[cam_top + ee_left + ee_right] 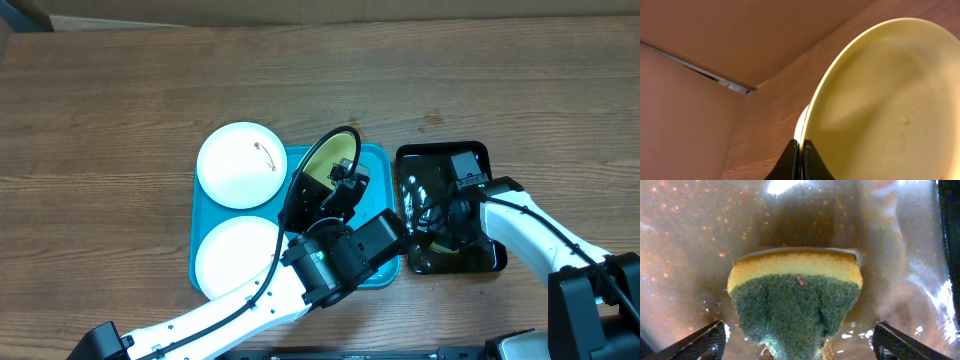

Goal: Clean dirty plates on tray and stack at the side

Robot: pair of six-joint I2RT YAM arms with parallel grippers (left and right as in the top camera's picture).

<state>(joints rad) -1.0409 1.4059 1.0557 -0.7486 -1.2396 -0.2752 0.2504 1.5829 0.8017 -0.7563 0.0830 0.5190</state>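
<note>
The turquoise tray (378, 165) holds two white plates at its left: the far one (235, 170) has a small reddish smear and overlaps the tray's rim, the near one (235, 260) looks plain. My left gripper (340, 185) is shut on the rim of the yellow-green rimmed plate (315, 165) and holds it tilted on edge over the tray; in the left wrist view the fingers (801, 147) pinch its edge (880, 100). My right gripper (440, 215) is open, its fingers (800, 330) wide apart on either side of a yellow-and-green sponge (795, 290).
A glossy black tray (440, 150) with a wet bottom (690, 230) stands just right of the turquoise tray; the sponge lies in it. The wooden table (120, 100) spreads out to the left and the back.
</note>
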